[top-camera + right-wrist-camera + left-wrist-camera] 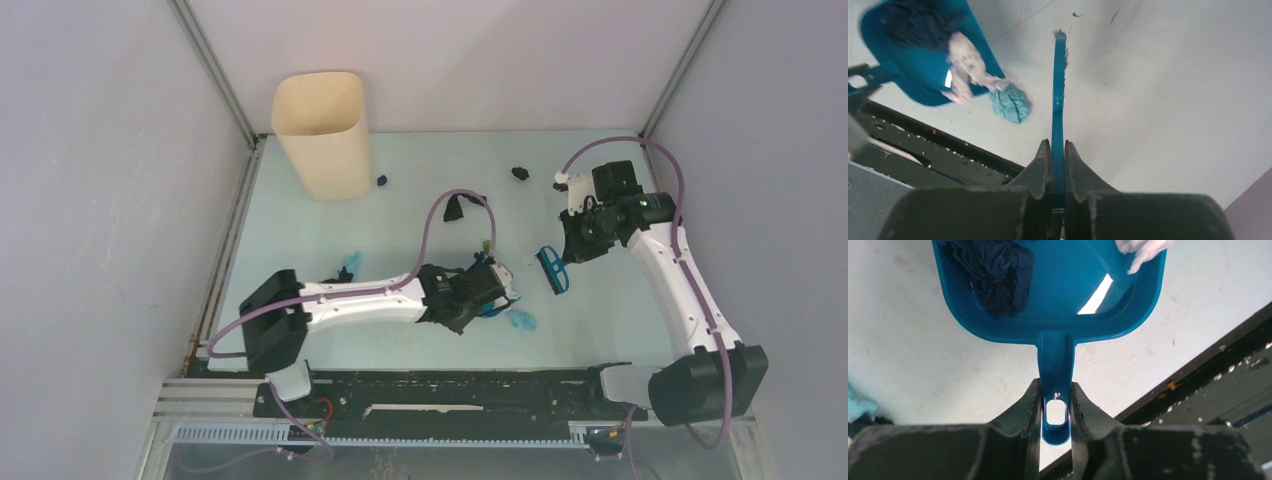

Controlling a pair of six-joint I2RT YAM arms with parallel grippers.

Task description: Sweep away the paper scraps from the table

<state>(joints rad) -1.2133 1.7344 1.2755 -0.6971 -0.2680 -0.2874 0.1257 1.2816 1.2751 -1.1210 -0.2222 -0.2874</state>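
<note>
**A:** Where are the paper scraps (520, 320)?

**B:** Two sit in the dustpan (1063, 285), a dark blue one (993, 270) and a pale one (965, 65). Loose on the desk (420, 160) I count seven. One light blue scrap is at the pan's lip, close to the near edge. Another light blue (350, 263) lies left of the middle with a black one (457, 210) beside it, a green one is by the pan, and another black one is in the middle. A third black one (519, 172) is toward the far edge. A dark blue one (381, 181) is just beside the bin (320, 135) in the far-left corner. A dark speck by my right wrist may be an eighth; I cannot tell.

**A:** Why hold the tools that way?

**B:** My left end effector (1055, 387) is clamped tight on the pan's handle, mouth turned toward the brush (1058, 90). My right end effector (1057, 147) is closed hard on the brush handle, bristles out ahead. I judge that suits pushing the nearest scrap in.

**A:** How many tools?

**B:** One pan, one brush, one bin.
</note>
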